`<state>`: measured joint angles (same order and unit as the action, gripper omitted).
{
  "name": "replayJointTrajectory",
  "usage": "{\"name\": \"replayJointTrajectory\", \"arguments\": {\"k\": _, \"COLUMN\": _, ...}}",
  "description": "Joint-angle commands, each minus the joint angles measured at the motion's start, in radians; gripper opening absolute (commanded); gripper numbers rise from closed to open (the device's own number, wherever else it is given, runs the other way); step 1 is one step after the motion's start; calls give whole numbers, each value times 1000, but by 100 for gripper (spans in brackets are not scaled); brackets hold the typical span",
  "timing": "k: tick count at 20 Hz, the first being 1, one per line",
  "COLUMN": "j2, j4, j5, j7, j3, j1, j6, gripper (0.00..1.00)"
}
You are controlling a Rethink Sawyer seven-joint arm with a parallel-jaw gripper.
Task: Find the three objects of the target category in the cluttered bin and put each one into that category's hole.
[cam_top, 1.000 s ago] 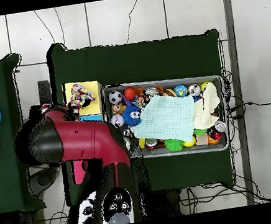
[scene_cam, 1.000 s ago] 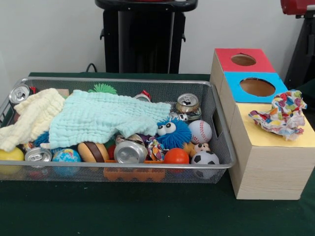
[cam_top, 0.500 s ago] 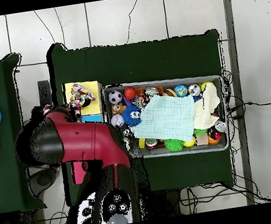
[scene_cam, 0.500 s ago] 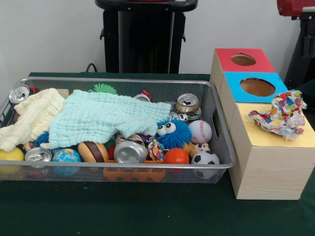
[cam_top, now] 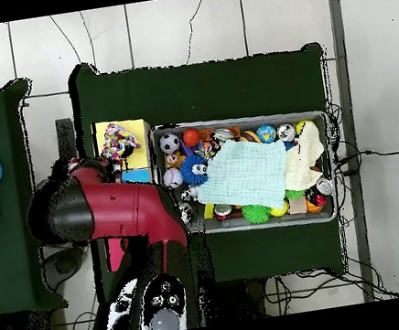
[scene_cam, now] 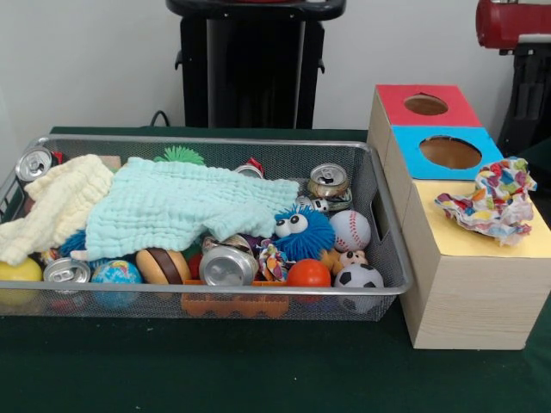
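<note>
So the mesh bin (scene_cam: 383,219) is stuffed: a mint cloth (scene_cam: 176,206) and a cream cloth (scene_cam: 52,206) cover most of it, with cans and balls poking out, like the baseball (scene_cam: 350,230) and the crushed can (scene_cam: 227,264) toward 6 o'clock. The wooden box (scene_cam: 469,284) sits at the bin's 3 o'clock with a crumpled colourful paper (scene_cam: 492,200) on its yellow section. The red arm (cam_top: 108,209) hangs over the box; can't tell what the gripper is doing.
</note>
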<state>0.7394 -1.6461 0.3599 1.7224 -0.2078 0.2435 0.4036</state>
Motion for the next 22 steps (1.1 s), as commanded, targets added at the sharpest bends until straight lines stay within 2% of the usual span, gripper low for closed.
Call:
{"name": "replayJointTrajectory", "arguments": {"k": 1, "j2": -86, "j4": -73, "j5": -48, "j7": 214, "j3": -11, "j1": 8, "j6": -102, "gripper": 0}}
{"name": "replayJointTrajectory", "arguments": {"k": 14, "j2": -150, "j4": -120, "j5": 28, "j7": 296, "j3": -66, "j1": 77, "j6": -309, "gripper": 0}}
{"name": "replayJointTrajectory", "arguments": {"k": 22, "j2": -193, "j4": -155, "j5": 30, "j7": 321, "j3": -23, "j1": 61, "j6": -458, "gripper": 0}}
